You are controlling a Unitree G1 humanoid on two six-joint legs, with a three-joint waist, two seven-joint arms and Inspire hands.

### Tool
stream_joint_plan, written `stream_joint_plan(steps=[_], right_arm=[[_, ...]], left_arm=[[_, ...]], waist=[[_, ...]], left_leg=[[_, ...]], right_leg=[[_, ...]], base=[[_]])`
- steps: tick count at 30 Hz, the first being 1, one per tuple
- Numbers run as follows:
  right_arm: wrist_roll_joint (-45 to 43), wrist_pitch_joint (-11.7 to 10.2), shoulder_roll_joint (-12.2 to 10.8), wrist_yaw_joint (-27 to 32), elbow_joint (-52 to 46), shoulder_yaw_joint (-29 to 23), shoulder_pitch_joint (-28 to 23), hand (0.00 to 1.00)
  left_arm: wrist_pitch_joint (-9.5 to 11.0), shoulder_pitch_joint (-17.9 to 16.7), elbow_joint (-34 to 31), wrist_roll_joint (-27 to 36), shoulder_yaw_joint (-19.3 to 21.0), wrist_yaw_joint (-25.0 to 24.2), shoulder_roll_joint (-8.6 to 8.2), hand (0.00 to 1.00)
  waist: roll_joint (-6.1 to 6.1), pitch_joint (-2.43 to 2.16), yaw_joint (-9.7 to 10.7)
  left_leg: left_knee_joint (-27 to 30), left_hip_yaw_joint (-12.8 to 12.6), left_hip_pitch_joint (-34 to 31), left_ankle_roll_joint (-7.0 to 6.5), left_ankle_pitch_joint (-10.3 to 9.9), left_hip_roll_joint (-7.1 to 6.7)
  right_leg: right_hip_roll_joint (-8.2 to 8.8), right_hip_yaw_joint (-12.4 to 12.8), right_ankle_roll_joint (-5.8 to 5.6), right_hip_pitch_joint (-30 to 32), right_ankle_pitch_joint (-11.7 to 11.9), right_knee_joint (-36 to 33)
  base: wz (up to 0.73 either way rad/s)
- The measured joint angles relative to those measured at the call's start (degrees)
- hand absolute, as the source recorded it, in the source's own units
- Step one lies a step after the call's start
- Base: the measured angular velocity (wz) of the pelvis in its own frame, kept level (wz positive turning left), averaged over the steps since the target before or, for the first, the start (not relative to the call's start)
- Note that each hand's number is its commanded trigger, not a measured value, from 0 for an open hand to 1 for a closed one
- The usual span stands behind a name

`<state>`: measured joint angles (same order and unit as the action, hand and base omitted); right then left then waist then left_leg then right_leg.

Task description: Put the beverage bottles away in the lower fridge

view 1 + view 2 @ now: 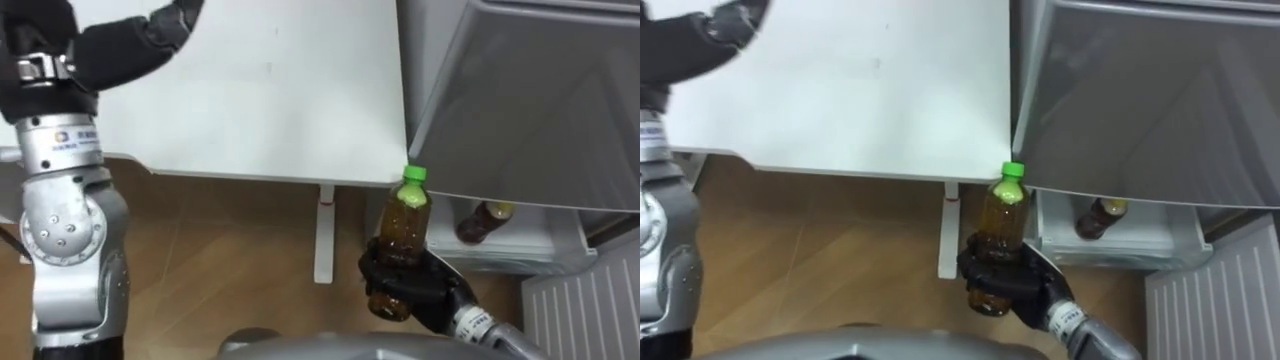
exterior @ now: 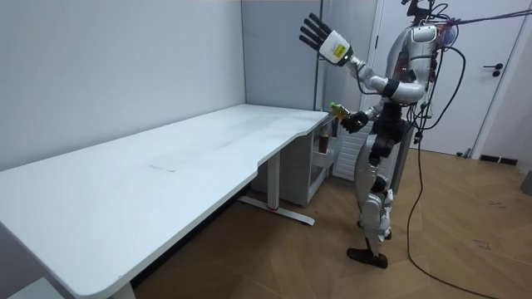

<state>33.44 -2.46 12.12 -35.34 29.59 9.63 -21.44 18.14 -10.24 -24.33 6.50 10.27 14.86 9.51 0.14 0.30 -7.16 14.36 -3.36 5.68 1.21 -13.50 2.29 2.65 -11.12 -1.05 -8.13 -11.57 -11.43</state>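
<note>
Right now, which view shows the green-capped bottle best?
The left eye view: the green-capped bottle is tipped well over in the right robot hand, cap and amber contents clear. The right eye view shows the same; the room view, a speck.

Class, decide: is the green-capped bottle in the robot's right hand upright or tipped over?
Tipped over: the bottle leans far over, cap forward, in the right hand.

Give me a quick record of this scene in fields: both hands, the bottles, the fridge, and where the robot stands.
right hand: shut round the green-capped bottle, held tipped well over
left hand: open, raised high above the table
second bottle: inside the lower fridge, which is open
robot: standing at the table's end, by the fridge
</note>
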Motion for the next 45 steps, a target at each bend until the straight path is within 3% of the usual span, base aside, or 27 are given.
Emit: stream_joint_plan(steps=[4,8,10,14,17,21,23,26,27,28,29,30,33,36,38,40,45], right_arm=[[0.08,-0.45,-0.19,0.17,1.67,-0.35,-0.93,1.0],[0.2,-0.46,-0.06,0.9,1.04,-0.48,-2.48,1.0],[0.2,-0.46,-0.1,2.02,0.8,-0.71,-3.65,1.0],[0.25,-0.4,-0.08,3.77,0.79,-1.0,-3.92,1.0],[0.18,0.73,-0.08,5.1,-0.39,-1.3,-4.54,1.0],[0.31,2.28,-0.28,6.89,-1.55,-2.09,-5.11,1.0],[0.51,2.95,-0.24,7.1,-1.57,-2.02,-5.02,1.0],[0.59,3.58,-0.46,7.22,-1.43,-2.02,-4.54,1.0],[0.59,3.91,-0.72,7.35,-1.43,-2.01,-4.4,1.0],[0.75,3.95,-0.85,7.34,-1.37,-1.93,-4.27,1.0],[0.75,3.95,-0.92,7.33,-1.09,-1.93,-4.01,1.0],[0.75,4.32,-1.03,7.36,-0.26,-1.96,-3.33,1.0],[0.83,6.68,-1.03,7.8,0.2,-1.94,-1.89,1.0],[0.79,7.61,-1.18,7.84,0.48,-1.82,-1.27,1.0],[0.7,7.64,-1.02,8.04,1.75,-1.83,0.29,1.0],[0.41,7.63,-0.79,9.08,3.57,-1.86,2.4,1.0],[0.05,7.56,-0.68,10.96,5.01,-1.66,3.5,1.0]], left_arm=[[3.61,-1.33,-0.86,-1.7,5.84,8.5,0.03,0.0],[5.05,-2.41,-0.8,-0.51,10.74,15.15,0.22,0.0],[5.23,-4.43,0.31,0.83,12.52,17.87,0.32,0.0],[4.94,-5.01,5.58,2.97,13.74,21.83,0.33,0.0],[4.53,-6.93,7.4,6.31,13.93,24.89,0.38,0.0],[3.0,-10.39,17.52,9.76,13.7,27.28,0.67,0.0],[2.58,-10.69,24.12,12.17,12.06,27.23,1.14,0.0],[0.69,-12.69,35.76,18.69,6.01,25.65,1.48,0.0],[-0.78,-13.16,40.88,20.91,3.38,23.95,1.47,0.0],[-2.14,-13.46,45.79,21.68,0.4,22.17,1.46,0.0],[-2.76,-13.48,48.34,21.68,-0.88,21.18,1.46,0.0],[-4.1,-13.54,52.81,21.71,-3.19,18.95,1.44,0.0],[-6.9,-13.19,64.24,21.62,-8.22,12.84,1.52,0.0],[-11.47,-13.38,71.3,21.61,-10.88,5.95,1.48,0.0],[-13.04,-13.37,74.24,20.35,-11.53,2.37,1.46,0.0],[-15.24,-13.23,78.67,15.09,-12.56,-1.1,1.54,0.0],[-19.58,-11.93,81.76,10.05,-14.94,-7.57,1.25,0.0]], waist=[[0.07,-0.04,-0.96],[0.3,-0.05,-1.95],[0.53,-0.21,-2.64],[0.93,-0.35,-3.31],[1.04,-0.45,-3.76],[1.19,-0.78,-3.82],[0.91,-0.68,-4.01],[0.6,-0.58,-3.85],[0.56,-0.7,-3.85],[0.09,-0.48,-3.96],[0.26,-0.58,-3.95],[-0.35,-0.23,-3.73],[-0.75,-0.09,-2.65],[-0.72,-0.1,-1.78],[-0.61,-0.13,-1.09],[-0.41,-0.19,0.29],[-0.27,-0.19,2.41]], left_leg=[[0.11,0.37,0.52,0.01,0.01,-0.08],[-0.21,0.5,1.1,0.01,0.01,-0.16],[-0.79,0.52,1.99,0.01,0.01,-0.27],[-0.78,1.15,2.25,0.0,0.01,-0.44],[-1.28,1.13,2.54,-0.01,0.03,-0.56],[-2.1,1.24,3.17,-0.15,0.19,-0.88],[-2.43,1.18,3.43,-0.17,0.2,-0.88],[-2.71,1.06,3.48,-0.17,0.2,-0.93],[-2.82,0.81,3.6,-0.17,0.2,-0.9],[-2.97,0.48,3.59,-0.17,0.19,-0.82],[-2.98,0.46,3.54,-0.17,0.19,-0.82],[-3.05,0.47,3.36,-0.17,0.19,-0.83],[-2.96,0.68,2.56,-0.22,0.14,-0.89],[-3.08,0.64,2.44,-0.24,0.11,-0.9],[-2.95,0.64,1.7,-0.23,0.12,-0.89],[-3.0,0.45,1.12,-0.24,0.12,-0.88],[-2.99,0.54,0.73,-0.24,0.12,-0.84]], right_leg=[[-0.05,-0.19,0.01,-0.98,0.0,0.82],[-0.04,-0.23,0.01,-1.54,-0.01,1.0],[0.0,-0.21,-0.02,-2.4,-0.03,1.73],[0.07,-0.69,-0.13,-2.96,-0.1,1.85],[0.11,-0.54,-0.15,-2.84,-0.13,1.82],[0.37,-0.42,-0.28,-3.02,-0.2,1.71],[0.35,-0.21,-0.28,-3.07,-0.21,1.75],[0.36,-0.1,-0.32,-3.1,-0.22,1.9],[0.32,0.0,-0.37,-3.08,-0.25,1.88],[0.28,0.08,-0.36,-2.9,-0.25,1.89],[0.28,0.07,-0.36,-2.84,-0.25,1.89],[0.28,0.1,-0.36,-2.76,-0.25,1.92],[0.26,-0.14,-0.44,-2.7,-0.14,2.75],[0.24,-0.25,-0.48,-2.57,-0.1,2.85],[0.24,-0.29,-0.45,-1.69,-0.07,2.76],[0.24,-0.11,-0.45,-1.08,-0.03,2.55],[0.23,-0.38,-0.45,-1.1,-0.03,2.52]], base=[[0.03],[0.0],[0.0],[0.07],[-0.02],[-0.06],[-0.03],[-0.02],[-0.06],[-0.06],[-0.06],[0.0],[0.05],[0.0],[0.0],[-0.02],[0.02]])
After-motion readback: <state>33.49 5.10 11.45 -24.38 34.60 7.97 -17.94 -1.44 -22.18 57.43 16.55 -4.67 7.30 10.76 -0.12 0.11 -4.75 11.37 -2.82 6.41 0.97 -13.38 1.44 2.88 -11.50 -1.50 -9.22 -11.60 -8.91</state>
